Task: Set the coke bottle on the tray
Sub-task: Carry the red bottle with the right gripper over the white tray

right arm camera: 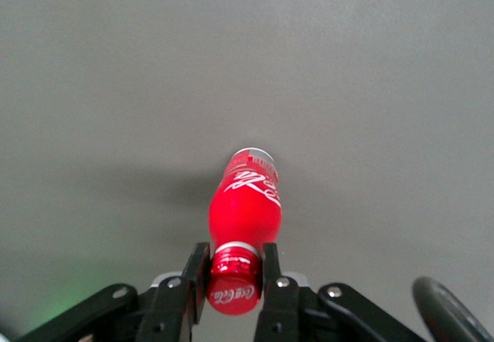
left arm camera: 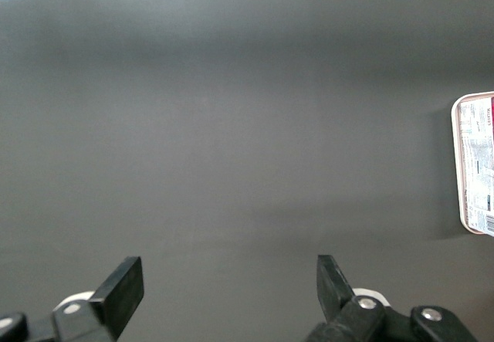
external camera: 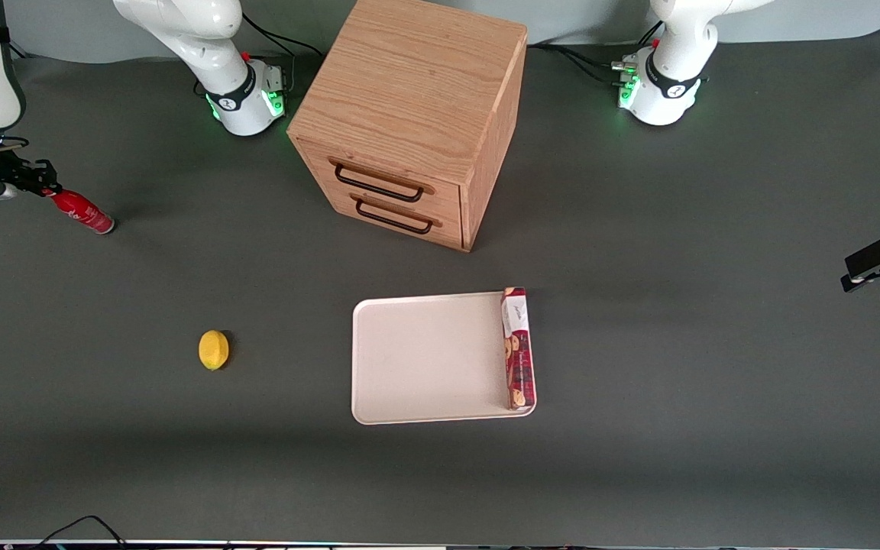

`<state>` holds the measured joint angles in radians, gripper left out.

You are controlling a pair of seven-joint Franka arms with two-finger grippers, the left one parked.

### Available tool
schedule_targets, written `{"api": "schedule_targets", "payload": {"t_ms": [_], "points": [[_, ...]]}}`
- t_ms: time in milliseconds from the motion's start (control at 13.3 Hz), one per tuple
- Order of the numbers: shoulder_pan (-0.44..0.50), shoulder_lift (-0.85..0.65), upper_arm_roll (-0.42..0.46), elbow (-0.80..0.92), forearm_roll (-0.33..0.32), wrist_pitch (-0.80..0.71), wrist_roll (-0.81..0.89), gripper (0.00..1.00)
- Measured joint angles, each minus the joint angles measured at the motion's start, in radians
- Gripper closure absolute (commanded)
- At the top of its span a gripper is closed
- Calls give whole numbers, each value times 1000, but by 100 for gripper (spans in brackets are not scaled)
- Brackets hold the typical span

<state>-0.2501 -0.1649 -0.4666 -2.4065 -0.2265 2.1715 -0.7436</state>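
Note:
The coke bottle (external camera: pixel 81 211) is a small red bottle with a red cap and white lettering, at the working arm's end of the table. My gripper (external camera: pixel 41 186) is shut on its cap and neck, and the bottle's body slants down from the fingers toward the table. In the right wrist view the two black fingers (right arm camera: pixel 196 269) clamp the cap of the coke bottle (right arm camera: pixel 245 207) from both sides. The off-white tray (external camera: pixel 417 359) lies flat in the middle of the table, nearer the front camera than the drawer cabinet, well apart from my gripper.
A long red cookie box (external camera: pixel 518 347) lies on the tray along its edge toward the parked arm. A yellow lemon (external camera: pixel 214 350) sits on the table between bottle and tray. A wooden two-drawer cabinet (external camera: pixel 409 122) stands farther from the camera than the tray.

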Motion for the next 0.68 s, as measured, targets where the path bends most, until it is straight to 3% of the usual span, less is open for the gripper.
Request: {"api": "schedule_targets", "payload": {"t_ms": [151, 376, 677], "points": [[20, -15, 76, 163, 22, -188, 1, 92], [32, -4, 253, 471, 125, -489, 35, 92], [35, 114, 587, 841, 203, -688, 325, 92]]}}
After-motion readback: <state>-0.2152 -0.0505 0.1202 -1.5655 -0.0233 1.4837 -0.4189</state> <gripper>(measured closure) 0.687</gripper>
